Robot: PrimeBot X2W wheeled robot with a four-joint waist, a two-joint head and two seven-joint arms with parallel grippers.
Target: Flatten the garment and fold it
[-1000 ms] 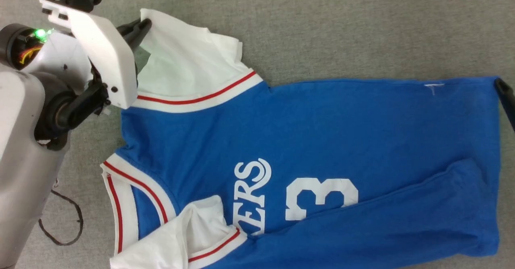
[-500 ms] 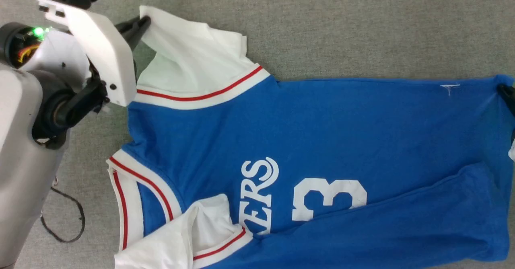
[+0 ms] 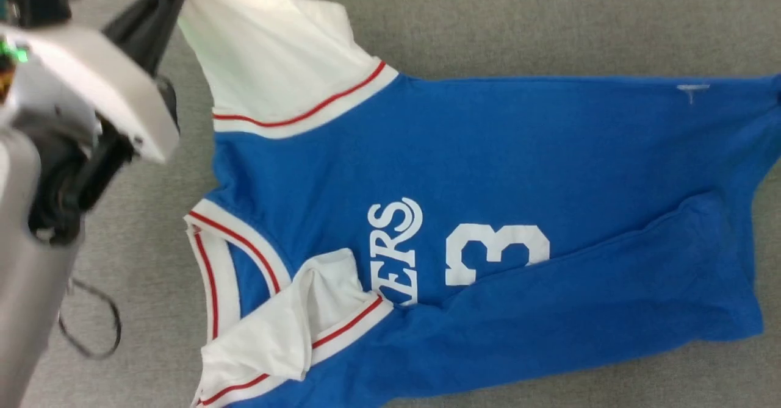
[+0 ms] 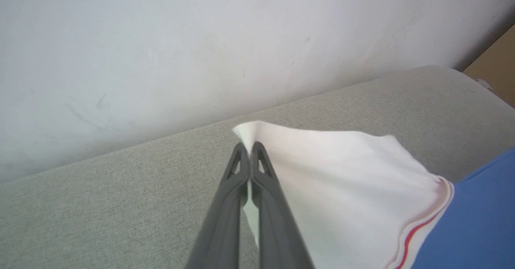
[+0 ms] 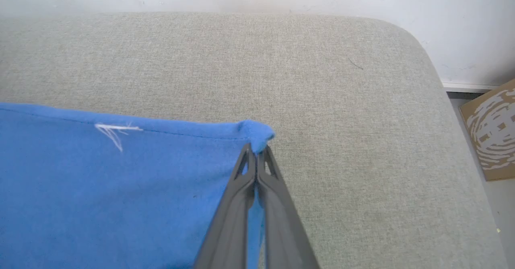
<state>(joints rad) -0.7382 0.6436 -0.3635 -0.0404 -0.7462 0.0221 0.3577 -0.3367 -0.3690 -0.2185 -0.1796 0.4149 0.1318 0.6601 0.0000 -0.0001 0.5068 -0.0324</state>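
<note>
One blue garment, white red-striped sleeves, near side folded over.

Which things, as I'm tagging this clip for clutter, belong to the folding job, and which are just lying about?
Job: garment; left gripper, shut on its white sleeve corner; right gripper, shut on its blue hem corner.
Lying about: cardboard.
</note>
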